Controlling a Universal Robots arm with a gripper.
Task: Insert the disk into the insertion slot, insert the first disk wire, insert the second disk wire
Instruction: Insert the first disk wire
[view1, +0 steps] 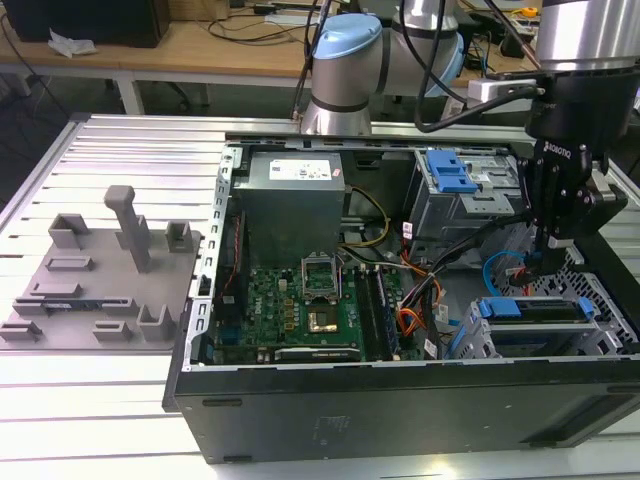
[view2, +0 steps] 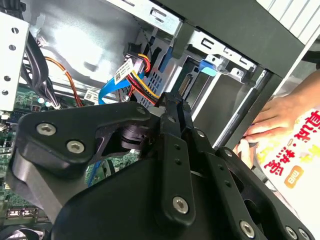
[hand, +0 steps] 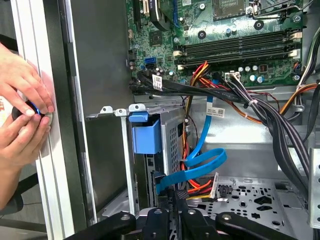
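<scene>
The disk sits in the insertion slot, tight beside the case wall, with bare perforated floor open on its other side. My claw is pinched on the first disk wire at its plug. The second disk wire loops just beside it. I count one disk, two wires, and a person's two hands outside the case.
</scene>
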